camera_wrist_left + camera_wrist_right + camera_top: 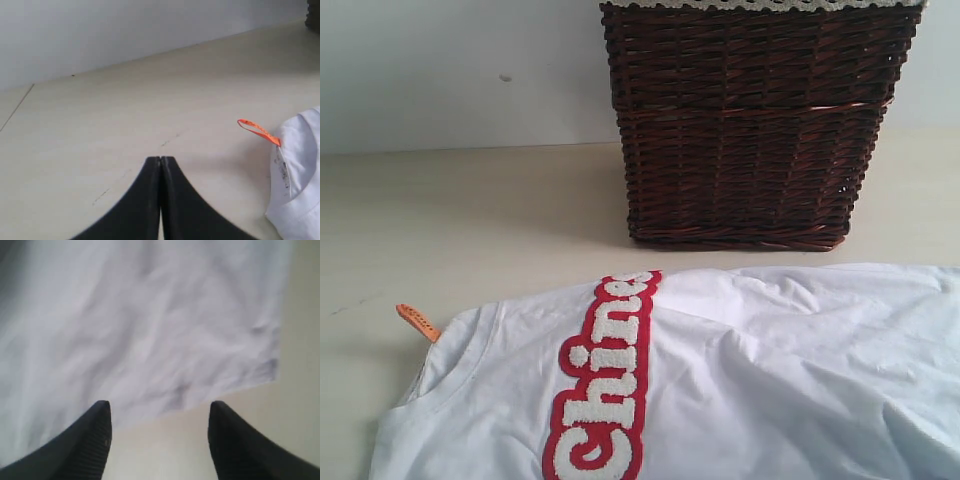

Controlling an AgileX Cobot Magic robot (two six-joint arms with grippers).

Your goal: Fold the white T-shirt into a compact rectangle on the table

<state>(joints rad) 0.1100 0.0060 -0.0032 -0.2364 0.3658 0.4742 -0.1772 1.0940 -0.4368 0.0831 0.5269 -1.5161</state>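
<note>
Currently, the white T-shirt (750, 380) is spread on the table (470, 220) across the lower frame, below the wicker basket (750, 120) at upper right. The left gripper (160, 160) is seen pressed shut; the right gripper (160, 404) is held apart, empty, near the shirt's hem.

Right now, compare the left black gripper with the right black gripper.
The left black gripper is shut, fingertips touching; the right black gripper stands wide open. The left one hangs over bare cream table near the orange neck tag; the right faces the white T-shirt's edge. Both hold nothing.
</note>
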